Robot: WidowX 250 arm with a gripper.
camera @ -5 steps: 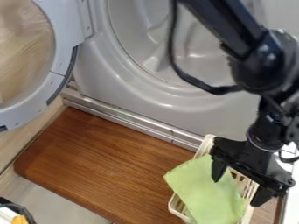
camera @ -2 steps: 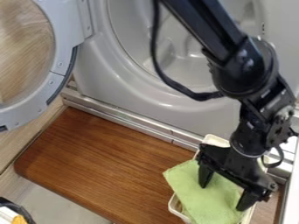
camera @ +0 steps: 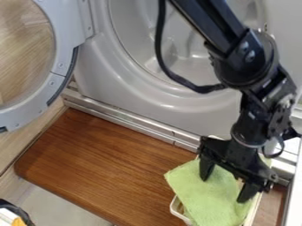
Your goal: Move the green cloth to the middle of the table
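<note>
I have the black gripper [camera: 223,190] at the lower right of my view, hanging over the green cloth [camera: 203,201] with its two fingers spread wide. I see no fold pinched between them, so it has hold of nothing, though from here I can't tell whether the tips touch the fabric. The cloth lies in and over a white basket [camera: 175,208], one corner spilling past the rim toward the wooden table [camera: 100,163]; that puts it at the table's right end, well away from the middle. My arm [camera: 215,26] comes down from the top edge, a black cable [camera: 160,57] looping beside it. Behind the table I have a metal rail [camera: 133,122] and then a grey front-loading machine [camera: 141,101], its round door [camera: 62,57] swung open at the left of my view. In the bottom left corner there's a dark-rimmed item with white and orange parts [camera: 13,214], which I can't identify.
</note>
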